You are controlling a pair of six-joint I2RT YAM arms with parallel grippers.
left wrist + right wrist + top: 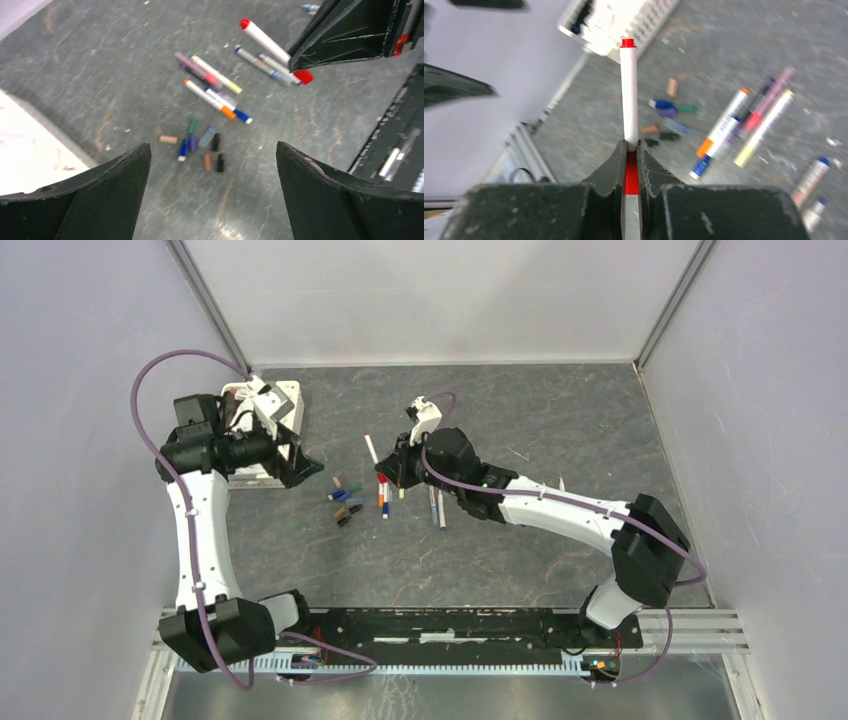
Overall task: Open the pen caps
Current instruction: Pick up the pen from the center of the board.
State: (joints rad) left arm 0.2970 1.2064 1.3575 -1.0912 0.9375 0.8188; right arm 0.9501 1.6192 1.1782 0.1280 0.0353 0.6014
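Note:
My right gripper is shut on a white pen with a red tip. The pen's red cap sits between the jaws, and the barrel sticks out ahead of them. The pen also shows in the left wrist view, held above the table. Several loose pen caps lie in a cluster on the table; they also show in the left wrist view and the right wrist view. My left gripper is open and empty, above and left of the cluster.
Several capped pens lie right of the loose caps, and two more lie farther right. A white tray stands at the back left beside my left arm. Grey walls close in the table.

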